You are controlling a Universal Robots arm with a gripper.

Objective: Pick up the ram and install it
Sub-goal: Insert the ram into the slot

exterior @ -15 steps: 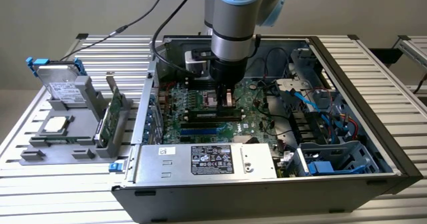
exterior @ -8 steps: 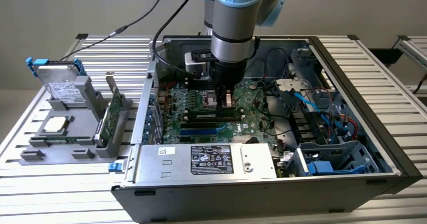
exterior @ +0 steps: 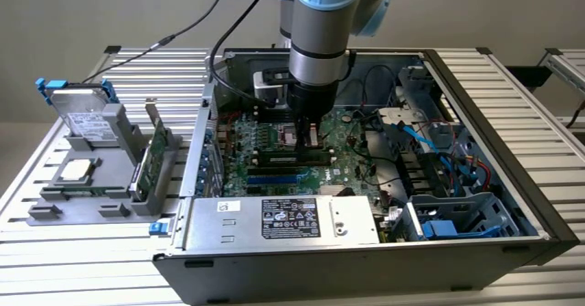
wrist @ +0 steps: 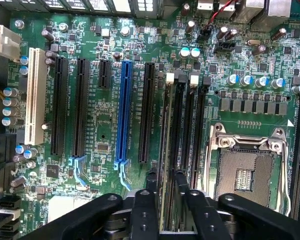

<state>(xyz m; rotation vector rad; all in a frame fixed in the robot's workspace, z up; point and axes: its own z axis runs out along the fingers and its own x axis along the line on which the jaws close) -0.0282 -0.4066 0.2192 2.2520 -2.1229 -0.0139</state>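
You have your tool lowered inside the open computer case. The case stands on the slatted metal tabletop, toward the tabletop's edge at the exterior view's right. The two black fingers stand narrow, and the ram passes between them, but they are opening to let it go.

The ram is a thin green stick with dark chips. It stands on its long edge at the black memory slots, near the middle of the green motherboard, and it runs parallel to the power supply at the near edge of the case. In the wrist view you look down on its narrow top edge, which is in line with the slot that has a white latch. You cannot tell if it is pressed fully down.

The power supply is a silver metal box with a white label. The black print and the marks on it are too small to read. Fine white print also runs beside the long slots, and it is not readable either.

One long slot is of bright blue plastic, another is white, and the others are black. The processor socket has a shiny metal frame.

Near the tabletop's edge at the exterior view's left, a grey holder carries a hard drive with a pale label, a square silver chip and an upright green card.
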